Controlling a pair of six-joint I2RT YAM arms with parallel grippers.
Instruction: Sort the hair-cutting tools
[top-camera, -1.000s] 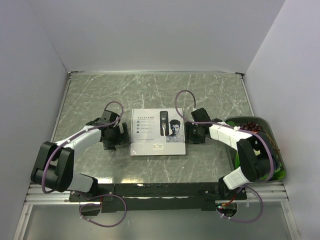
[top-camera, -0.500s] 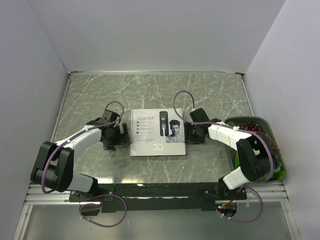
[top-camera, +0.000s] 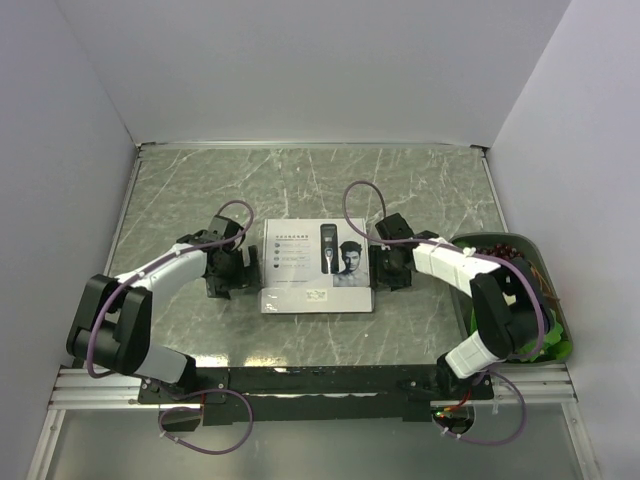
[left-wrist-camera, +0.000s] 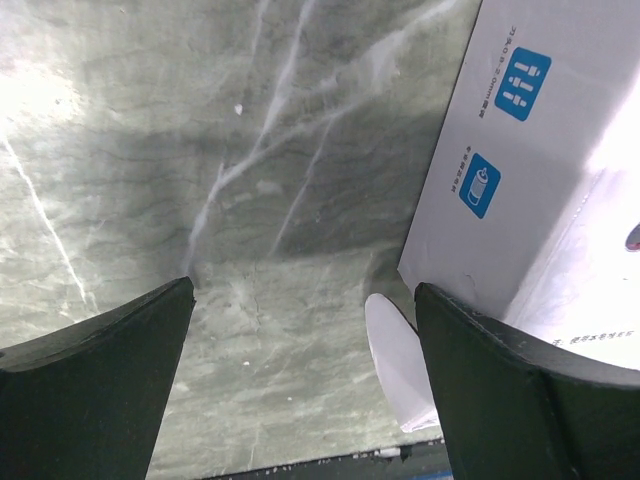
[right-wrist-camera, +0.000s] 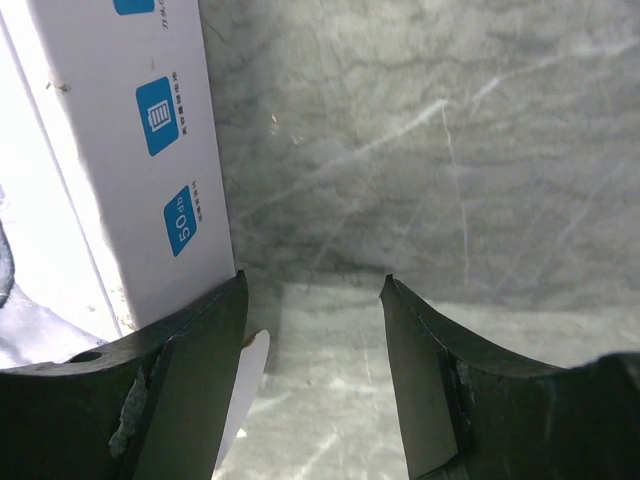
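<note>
The clipper and its small black attachments are not in view. The only clipper I see is the one printed on the white box (top-camera: 317, 264), next to the man's face. The box lies flat in the middle of the table. My left gripper (top-camera: 238, 268) is open at the box's left side. In the left wrist view (left-wrist-camera: 300, 400) its right finger (left-wrist-camera: 520, 400) is at the box's edge (left-wrist-camera: 560, 170), and a white flap (left-wrist-camera: 400, 370) lies between the fingers. My right gripper (top-camera: 384, 266) is open at the box's right side. In the right wrist view (right-wrist-camera: 315, 385) its left finger (right-wrist-camera: 180, 390) is against the box wall (right-wrist-camera: 110, 150).
A green bin (top-camera: 556, 322) holding dark red things stands at the right edge, beside the right arm. The grey marble table (top-camera: 300, 180) has walls on three sides. A black rail runs along the near edge.
The right gripper has shifted slightly. The left arm's elbow has shifted a little. The box has stayed in place.
</note>
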